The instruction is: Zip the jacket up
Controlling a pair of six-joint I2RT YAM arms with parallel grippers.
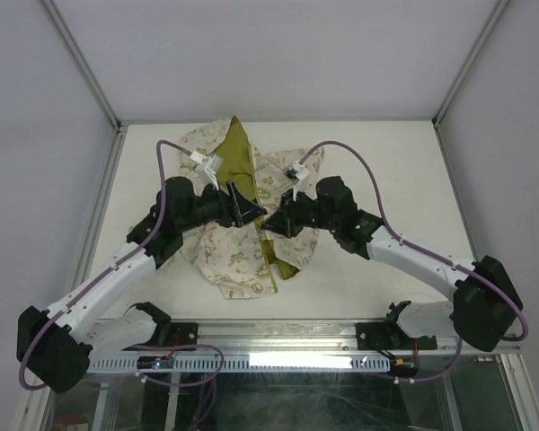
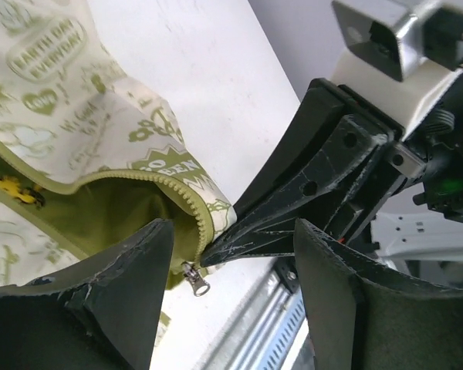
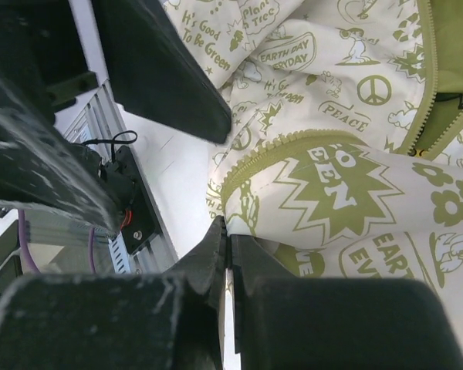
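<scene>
The cream jacket (image 1: 229,256) with olive-green print lies open on the table, its olive lining showing down the middle. My right gripper (image 1: 275,221) is shut on the jacket's lower front corner beside the zipper teeth; the pinch shows in the right wrist view (image 3: 230,231). My left gripper (image 1: 242,205) is open right next to it. In the left wrist view its fingers (image 2: 131,293) straddle the right gripper's tip and hold nothing. The metal zipper pull (image 2: 194,279) hangs loose below the olive zipper edge of the jacket (image 2: 77,100), just beside my left finger.
The white table (image 1: 386,180) is closed in by grey walls on three sides. A metal rail (image 1: 278,359) with cable ducts runs along the near edge. Purple cables loop over both arms.
</scene>
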